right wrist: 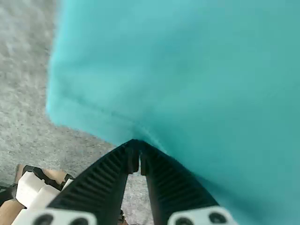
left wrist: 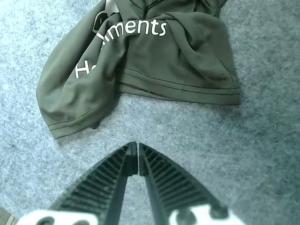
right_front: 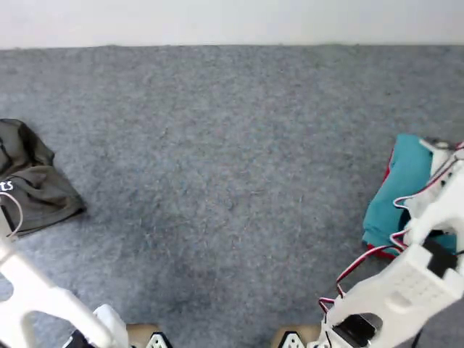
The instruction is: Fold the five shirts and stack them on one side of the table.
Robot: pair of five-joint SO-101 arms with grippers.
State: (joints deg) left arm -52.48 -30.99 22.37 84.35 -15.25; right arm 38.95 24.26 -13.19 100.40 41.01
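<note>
Grey felt worktop (right_front: 232, 159), wide and bare across the middle, with the cloth pushed out to both sides. An olive shirt (right_front: 32, 185) lies crumpled at the left edge, partly running off it. The left arm (right_front: 36, 290) stands near that corner. The left arm's jaws are pressed together on nothing, tips over bare felt just short of the olive shirt's (left wrist: 140, 61) stitched hem.

At the right edge a teal shirt (right_front: 402, 188) lies over a red garment (right_front: 378, 250) whose rim peeks out beneath. The right arm (right_front: 406, 283) leans over this pile. The right arm's jaws are closed, tips at the teal shirt's (right wrist: 197, 70) edge. Whether cloth is pinched between them I cannot tell.
</note>
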